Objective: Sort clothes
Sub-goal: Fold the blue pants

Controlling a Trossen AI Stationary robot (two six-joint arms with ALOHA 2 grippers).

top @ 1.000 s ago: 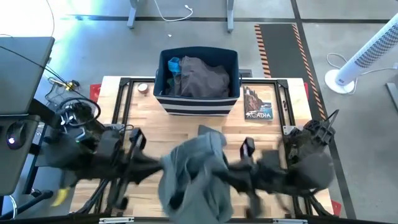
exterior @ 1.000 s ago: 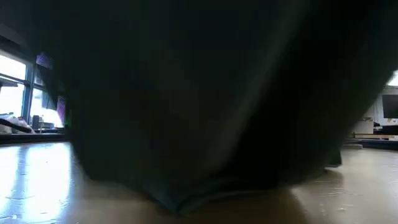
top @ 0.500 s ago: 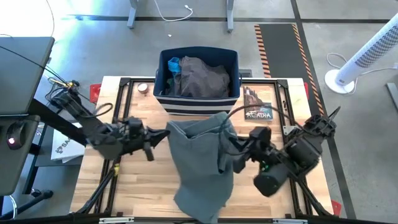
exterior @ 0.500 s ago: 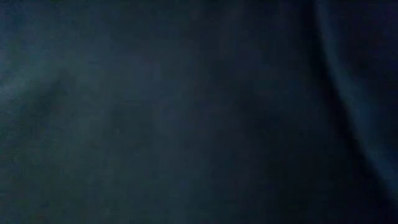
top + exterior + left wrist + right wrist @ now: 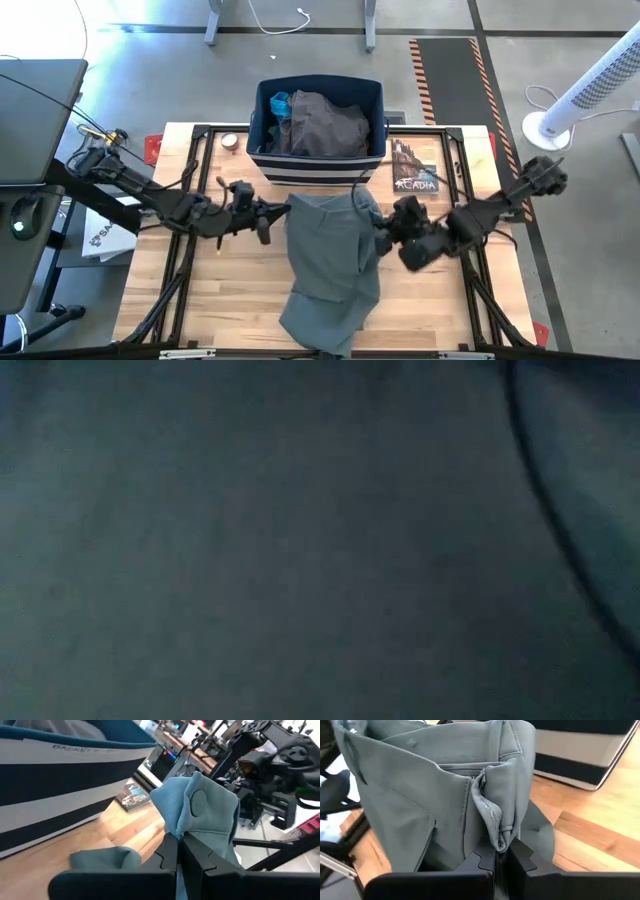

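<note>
The left hand is clamped on one top corner of the grey-green shirt. The other top corner is pinched by the right hand. The shirt is held up between them over the middle of the wooden surface, hanging toward 6 o'clock. The navy striped bin with dark clothes is at 12 o'clock.

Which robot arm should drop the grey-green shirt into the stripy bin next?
Probably both: the left end effector and right end effector each pinch a top corner of the grey-green shirt, about equally near the bin.
</note>
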